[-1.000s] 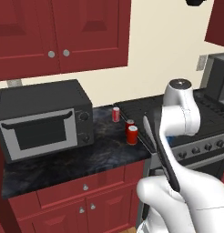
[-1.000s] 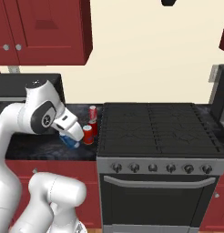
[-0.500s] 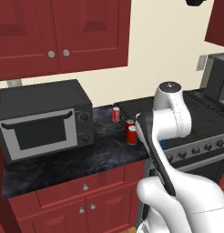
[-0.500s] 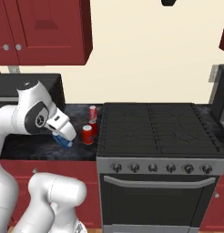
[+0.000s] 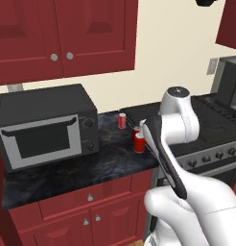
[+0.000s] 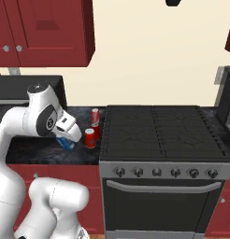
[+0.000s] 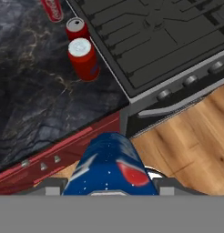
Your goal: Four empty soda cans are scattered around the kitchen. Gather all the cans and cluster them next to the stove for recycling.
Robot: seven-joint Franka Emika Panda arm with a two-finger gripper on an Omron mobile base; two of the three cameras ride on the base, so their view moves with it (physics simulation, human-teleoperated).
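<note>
Hand view shows our hand (image 7: 109,189) clamping a blue can (image 7: 110,166). We see three red cans (image 7: 84,59) on the counter (image 7: 36,104) (clustered beside the stove (image 7: 159,41)).

Base views flank the stove (image 6: 154,130); hand view looks down.
</note>
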